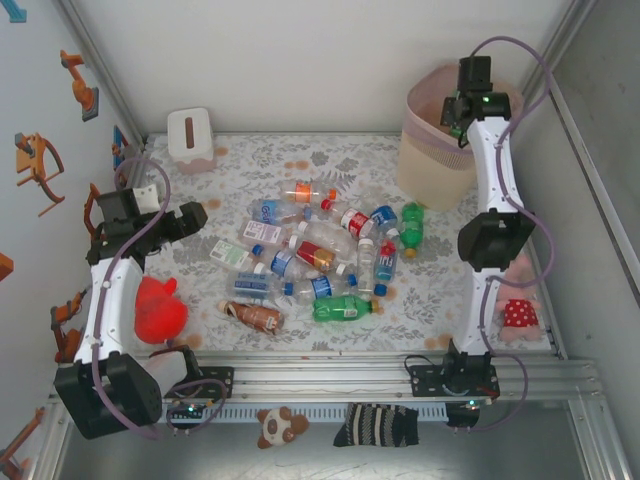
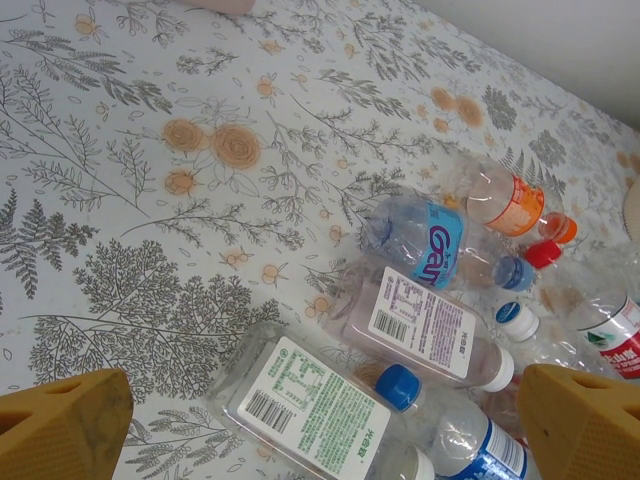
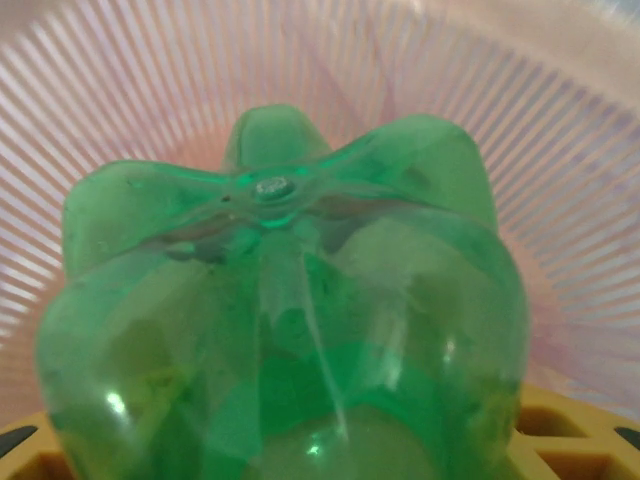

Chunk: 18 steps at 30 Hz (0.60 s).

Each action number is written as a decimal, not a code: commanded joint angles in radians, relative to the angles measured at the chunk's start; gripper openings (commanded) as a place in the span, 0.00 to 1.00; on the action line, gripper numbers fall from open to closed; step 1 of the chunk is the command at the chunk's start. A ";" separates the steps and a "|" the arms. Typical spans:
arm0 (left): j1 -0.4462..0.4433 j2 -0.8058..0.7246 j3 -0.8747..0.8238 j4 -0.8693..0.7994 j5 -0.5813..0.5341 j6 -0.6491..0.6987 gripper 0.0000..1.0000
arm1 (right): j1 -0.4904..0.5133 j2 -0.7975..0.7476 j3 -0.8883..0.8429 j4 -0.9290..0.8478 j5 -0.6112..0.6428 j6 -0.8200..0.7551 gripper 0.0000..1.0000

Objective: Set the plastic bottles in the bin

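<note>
at the desk's (image 1: 250, 160) two o'clock the right gripper (image 1: 462, 108) pinches a green bottle (image 3: 280, 300) above the bin (image 1: 430, 175), where an off-centre release could spill it outside; left gripper (image 1: 190, 218) spread.

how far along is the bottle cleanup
Done: hard to say, since what the bin already holds is hidden. In hand: the right claw holds a green bottle over the bin's mouth. Remaining: a big pile of bottles lies on the table, with the left claw open beside it.

Plain white walls (image 1: 300, 60) rise behind a grey floral tablecloth (image 1: 262, 160).
</note>
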 commanded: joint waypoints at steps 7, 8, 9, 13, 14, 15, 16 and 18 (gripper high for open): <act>0.007 0.023 0.002 0.009 0.018 -0.004 0.98 | -0.025 0.052 0.033 -0.158 -0.041 -0.061 0.58; 0.008 0.026 0.001 0.009 0.019 -0.006 0.98 | -0.025 0.055 0.033 -0.160 -0.047 -0.061 0.60; 0.007 0.026 0.004 0.008 0.022 -0.005 0.98 | -0.025 0.056 0.032 -0.160 -0.050 -0.058 0.61; 0.007 0.028 0.003 0.008 0.023 -0.006 0.98 | -0.025 0.044 0.039 -0.157 -0.063 -0.041 0.69; 0.007 0.026 0.004 0.007 0.023 -0.006 0.98 | -0.024 0.037 0.041 -0.156 -0.063 -0.036 0.70; 0.007 0.025 0.004 0.007 0.022 -0.006 0.98 | -0.024 0.030 0.042 -0.154 -0.064 -0.032 0.70; 0.007 0.023 0.004 0.005 0.019 -0.004 0.98 | -0.025 0.020 0.042 -0.153 -0.067 -0.029 0.71; 0.007 0.019 0.001 0.004 0.017 -0.004 0.98 | -0.025 0.002 0.043 -0.148 -0.074 -0.022 0.71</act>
